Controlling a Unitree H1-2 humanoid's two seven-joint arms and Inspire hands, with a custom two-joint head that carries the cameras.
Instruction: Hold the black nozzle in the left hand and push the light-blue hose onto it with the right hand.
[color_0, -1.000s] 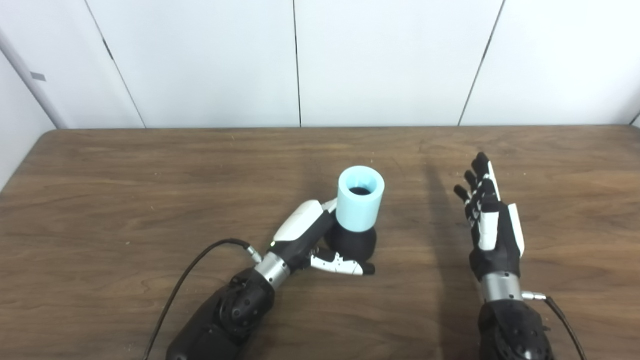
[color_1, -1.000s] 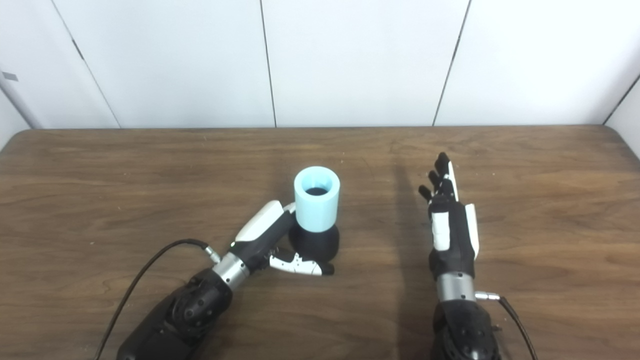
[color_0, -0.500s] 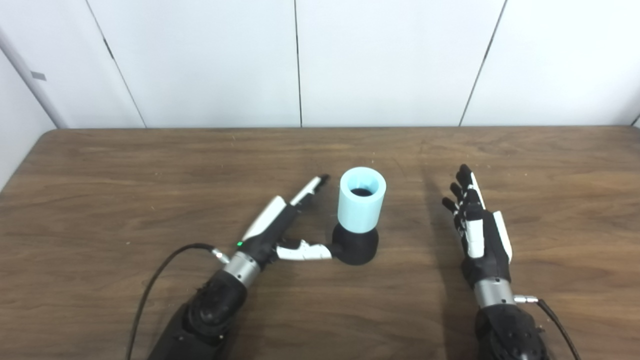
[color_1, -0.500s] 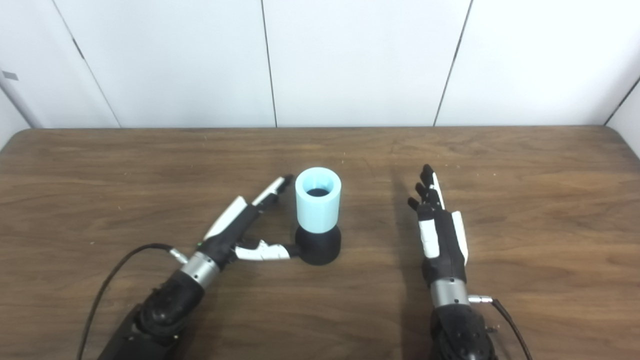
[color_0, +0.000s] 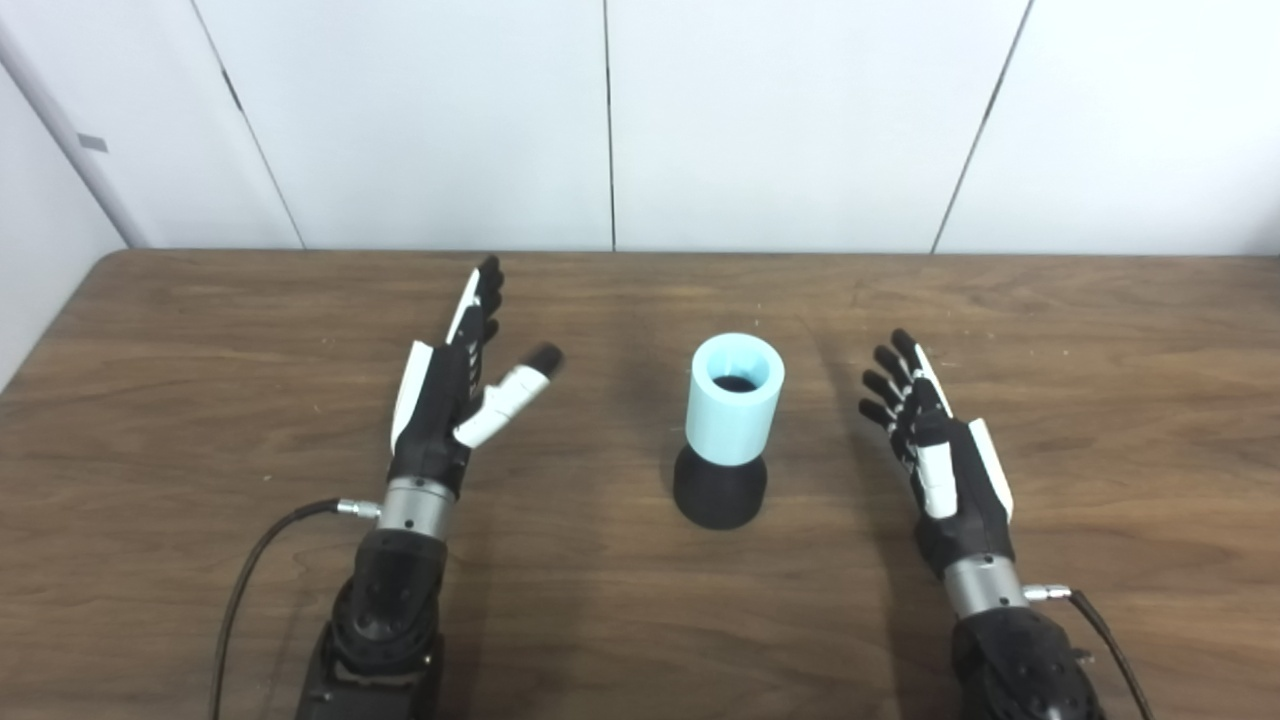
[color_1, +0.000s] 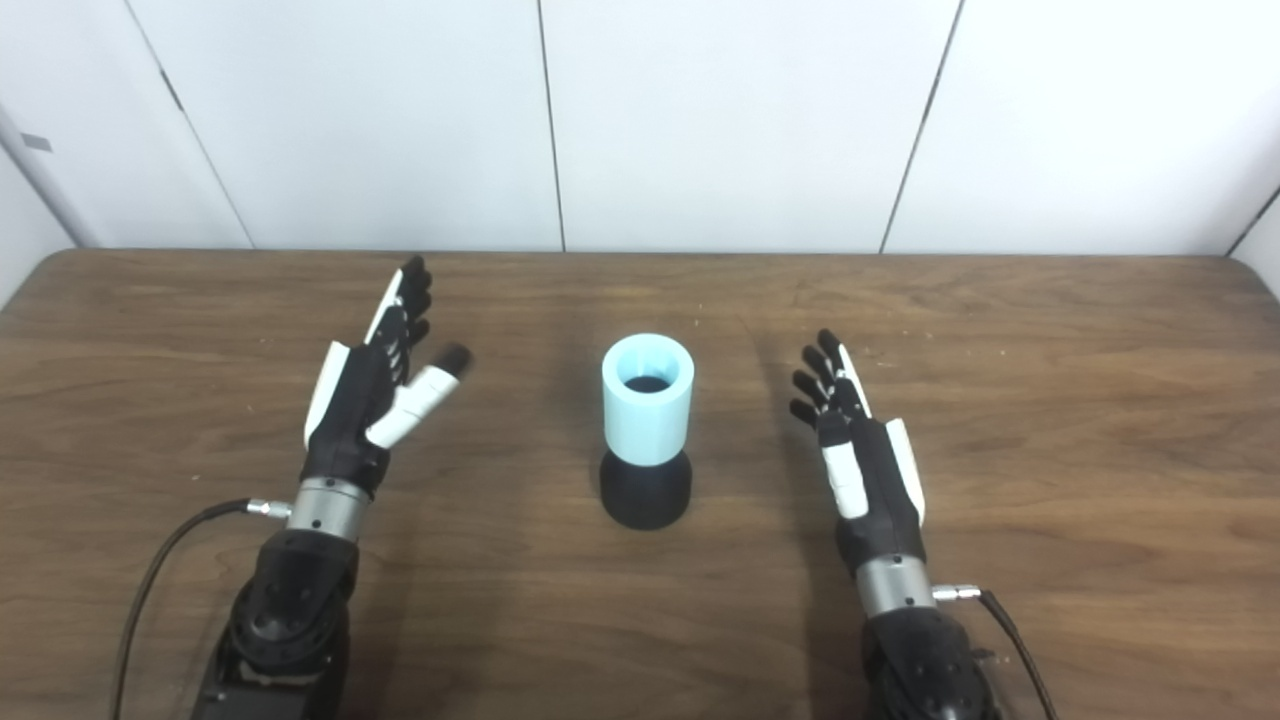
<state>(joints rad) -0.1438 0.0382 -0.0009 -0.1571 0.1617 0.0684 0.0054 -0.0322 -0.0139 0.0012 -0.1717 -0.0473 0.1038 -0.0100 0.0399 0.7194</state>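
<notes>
Light-blue hose (color_0: 737, 398) sits upright on the black nozzle (color_0: 720, 488) near the middle of the wooden bench (color_0: 200, 560) in the left eye view, its open end facing up and its lower end pushed over the top of the nozzle. The left robot hand (color_0: 446, 400) is released, with its fingers (color_0: 482, 300) straight and pointing to 12 o'clock and the thumb spread toward 2 o'clock. It lies at 9 o'clock from the hose, well apart from it. One second ago this robot hand was wrapped around the nozzle base; half a second ago it had already opened beside it, and now it has drawn away to the left. The right robot hand (color_0: 940, 450) is also released and holds nothing, at 3 o'clock from the hose. It has come a little lower and nearer to the hose than one second ago. The whole picture has shifted slightly, so the camera moved too.

In the right eye view the same things appear. The hose (color_1: 648, 398) and nozzle (color_1: 646, 490) stand alone between the two robot hands, touched by neither. The left robot hand (color_1: 368, 400) is spread open at 9 o'clock, the right robot hand (color_1: 860, 450) spread open at 3 o'clock. The hose and nozzle stand in about the same spot of the bench as before.
</notes>
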